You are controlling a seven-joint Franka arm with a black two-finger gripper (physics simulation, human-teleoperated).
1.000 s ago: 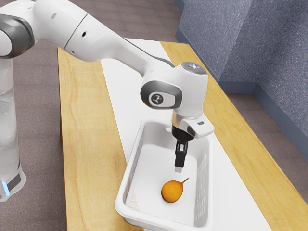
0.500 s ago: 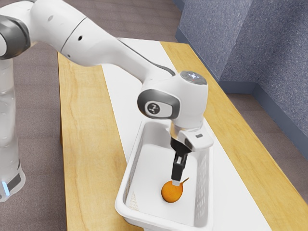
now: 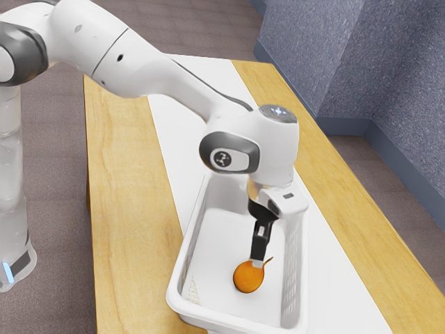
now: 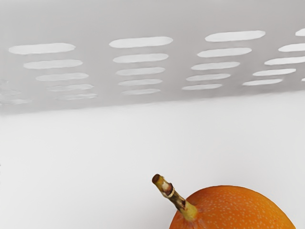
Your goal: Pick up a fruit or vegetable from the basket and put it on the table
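Note:
In the exterior view my gripper (image 3: 257,264) points down inside the white basket (image 3: 179,292), its tip overlapping the upper edge of an orange round fruit (image 3: 248,277). Whether the two touch I cannot tell, nor whether the gripper is open or shut. The fruit rests on the basket's floor, its thin stem toward the exterior view's right. From the wrist view, the orange fruit (image 4: 236,210) has pale speckles and a brown-green stem, and part of it is cut off by the lower edge.
Around the fruit, the slotted basket wall (image 4: 143,100) rises from a white floor. The basket stands on a wooden table (image 3: 125,209) with a white strip (image 3: 177,132) along its middle. Grey-blue walls (image 3: 313,56) stand beyond the table.
Over the last second my hand has come down to the fruit, with a slight rise and shift toward the exterior view's right in the latest half second. The fruit has stayed in place.

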